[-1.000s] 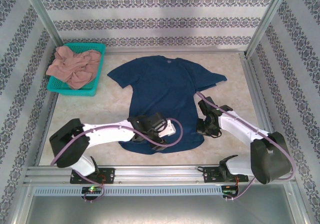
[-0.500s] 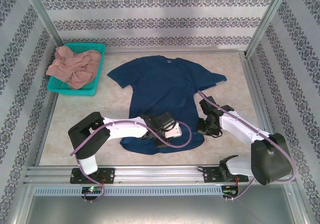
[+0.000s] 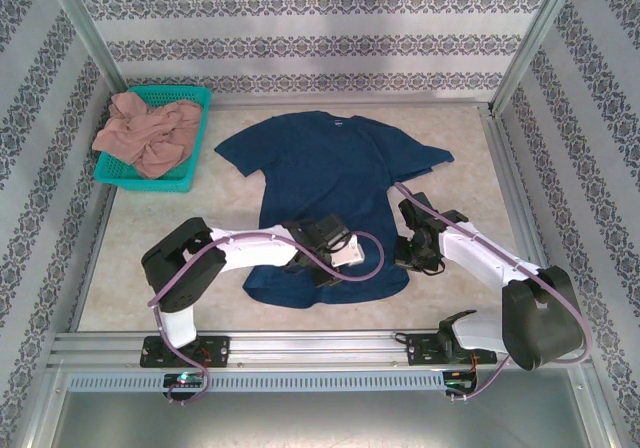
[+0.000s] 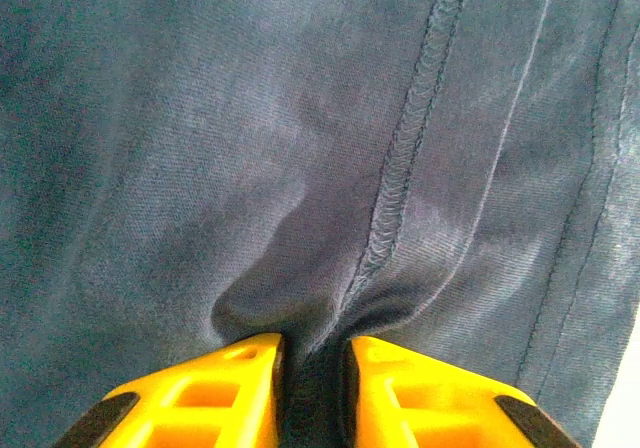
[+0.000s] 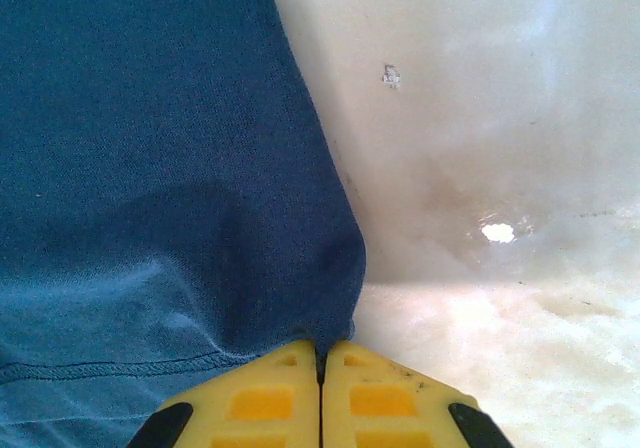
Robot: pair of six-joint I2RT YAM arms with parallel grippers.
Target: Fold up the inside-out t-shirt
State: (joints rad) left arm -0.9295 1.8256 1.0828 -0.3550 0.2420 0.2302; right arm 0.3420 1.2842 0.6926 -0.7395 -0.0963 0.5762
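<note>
The inside-out t-shirt (image 3: pixel 320 178), dark navy, lies flat in the middle of the table with its collar at the far side and sleeves spread. My left gripper (image 3: pixel 322 270) is down on the near hem, around its middle. In the left wrist view its yellow fingers (image 4: pixel 230 388) straddle a raised fold of the cloth (image 4: pixel 300 148) beside a stitched seam; left gripper (image 4: pixel 312 353) is still closing on it. My right gripper (image 3: pixel 408 260) sits at the shirt's near right corner. In the right wrist view the right gripper (image 5: pixel 321 348) is shut on the shirt's edge (image 5: pixel 150 168).
A teal basket (image 3: pixel 120 173) at the far left holds a crumpled pinkish-tan garment (image 3: pixel 148 128). Bare beige tabletop (image 3: pixel 150 228) surrounds the shirt; the bare tabletop (image 5: pixel 480 118) also lies right of the corner. Metal frame rails and patterned walls border the table.
My left gripper slid right along the near hem and its jaws are closing on a fold of cloth; its elbow swung right too. The right arm barely moved.
</note>
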